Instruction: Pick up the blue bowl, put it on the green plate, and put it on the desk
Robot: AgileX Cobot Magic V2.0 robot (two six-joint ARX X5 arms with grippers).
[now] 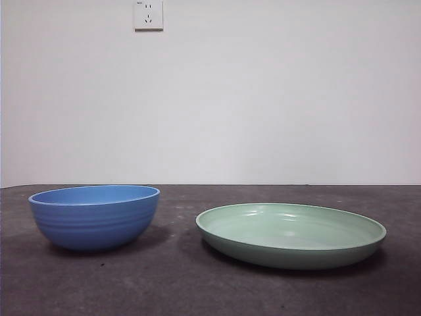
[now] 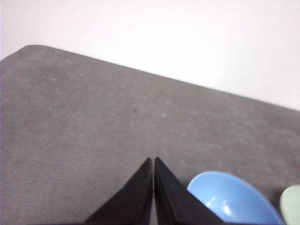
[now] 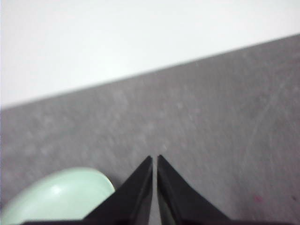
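The blue bowl (image 1: 95, 216) stands upright on the desk (image 1: 210, 289) at the left of the front view. Beside it, to the right and apart from it, lies the green plate (image 1: 291, 234), with nothing in it. Neither arm shows in the front view. My left gripper (image 2: 153, 161) hangs shut above the desk (image 2: 93, 117), holding nothing, with the blue bowl (image 2: 232, 199) close beside its jaws and an edge of the green plate (image 2: 293, 206) further off. My right gripper (image 3: 154, 159) is also shut and holds nothing; the green plate (image 3: 58, 197) lies next to it.
A white wall rises behind the desk, with a wall socket (image 1: 148, 14) high at the back. The desk's far edge (image 2: 187, 82) runs near the wall. Bare desk surface lies in front of both dishes.
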